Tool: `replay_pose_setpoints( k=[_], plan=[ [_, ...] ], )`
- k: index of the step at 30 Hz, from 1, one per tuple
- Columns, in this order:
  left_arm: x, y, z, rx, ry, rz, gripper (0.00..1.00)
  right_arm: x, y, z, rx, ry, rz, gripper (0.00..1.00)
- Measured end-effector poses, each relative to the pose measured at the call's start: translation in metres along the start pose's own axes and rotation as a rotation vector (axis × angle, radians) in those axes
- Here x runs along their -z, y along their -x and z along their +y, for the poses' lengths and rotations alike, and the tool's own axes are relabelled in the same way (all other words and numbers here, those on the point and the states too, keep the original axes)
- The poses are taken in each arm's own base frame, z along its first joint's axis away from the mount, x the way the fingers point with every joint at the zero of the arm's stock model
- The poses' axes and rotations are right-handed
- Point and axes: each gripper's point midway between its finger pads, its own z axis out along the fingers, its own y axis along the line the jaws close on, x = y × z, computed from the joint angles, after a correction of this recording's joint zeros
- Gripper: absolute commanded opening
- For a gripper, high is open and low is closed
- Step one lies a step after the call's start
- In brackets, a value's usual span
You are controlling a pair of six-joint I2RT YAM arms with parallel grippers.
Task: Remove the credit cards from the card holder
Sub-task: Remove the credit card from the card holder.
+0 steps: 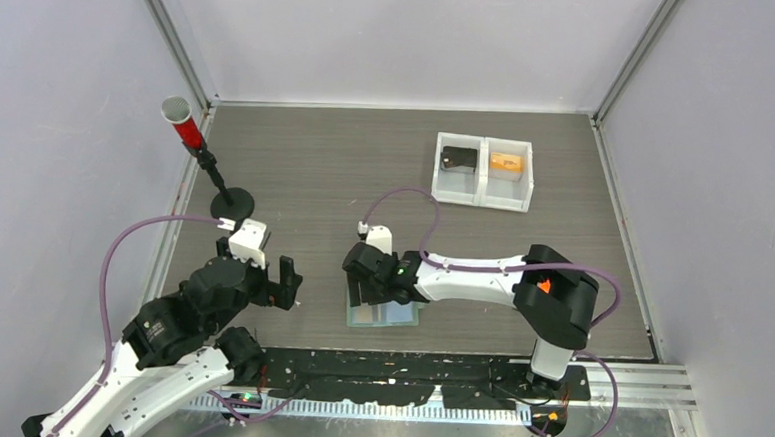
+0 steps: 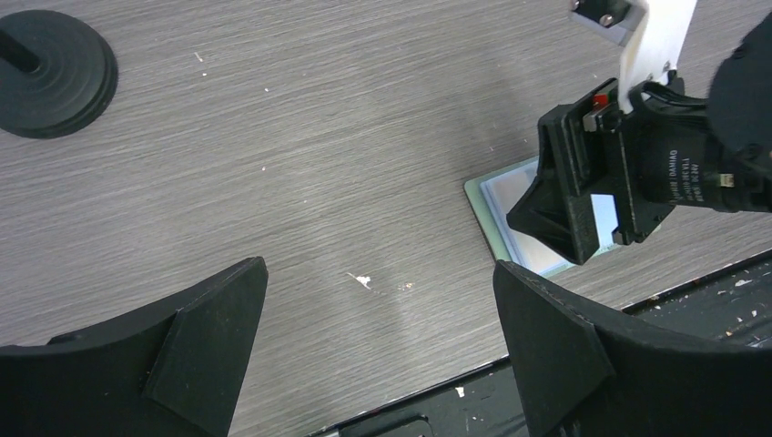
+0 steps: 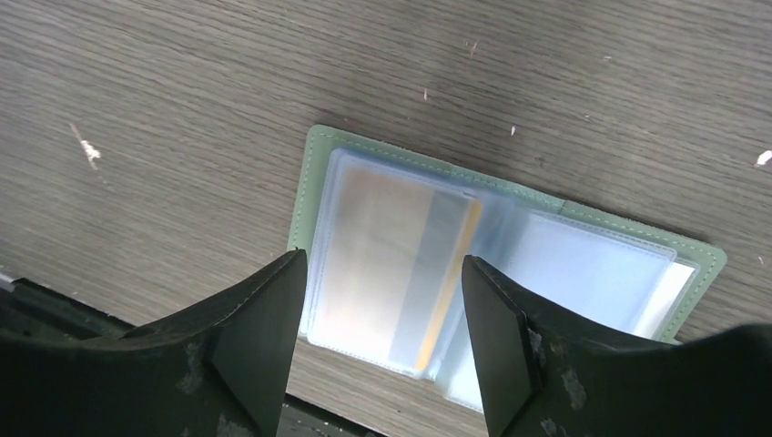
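Observation:
The card holder, sage-green with clear pale pockets, lies spread open on the table near the front edge. An orange-tan credit card shows through its left pocket. What the right pocket holds I cannot tell. My right gripper hovers open above that left pocket, one finger on each side of it, gripping nothing; from above it covers much of the holder. My left gripper is wide open over bare table to the left, with the card holder's corner off to its right.
A white two-part tray stands at the back right, holding a black flat piece and a small orange item. A black stand with a red-and-grey tube rises at the left. The table's black front rail runs just in front of the holder.

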Motion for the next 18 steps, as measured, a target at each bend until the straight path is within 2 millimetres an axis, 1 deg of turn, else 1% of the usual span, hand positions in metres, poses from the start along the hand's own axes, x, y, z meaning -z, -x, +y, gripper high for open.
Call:
replay_pose_setpoints(
  k=[4, 8, 11, 13, 18],
  plan=[
    [0.0, 0.0, 0.0, 0.0, 0.0, 0.0, 0.99, -0.008, -0.006, -0.002, 0.016, -0.033, 0.024, 0.7],
    [0.0, 0.0, 0.0, 0.0, 0.0, 0.0, 0.99, -0.012, -0.01, -0.005, 0.033, -0.061, 0.029, 0.65],
    [0.0, 0.0, 0.0, 0.0, 0.0, 0.0, 0.99, -0.012, -0.01, -0.006, 0.04, -0.067, 0.027, 0.57],
    [0.0, 0.0, 0.0, 0.0, 0.0, 0.0, 0.99, -0.012, -0.01, -0.006, 0.042, -0.066, 0.026, 0.54],
    [-0.003, -0.002, -0.001, -0.001, 0.005, 0.017, 0.99, -0.014, -0.01, -0.005, 0.043, -0.052, 0.014, 0.52]
  ],
)
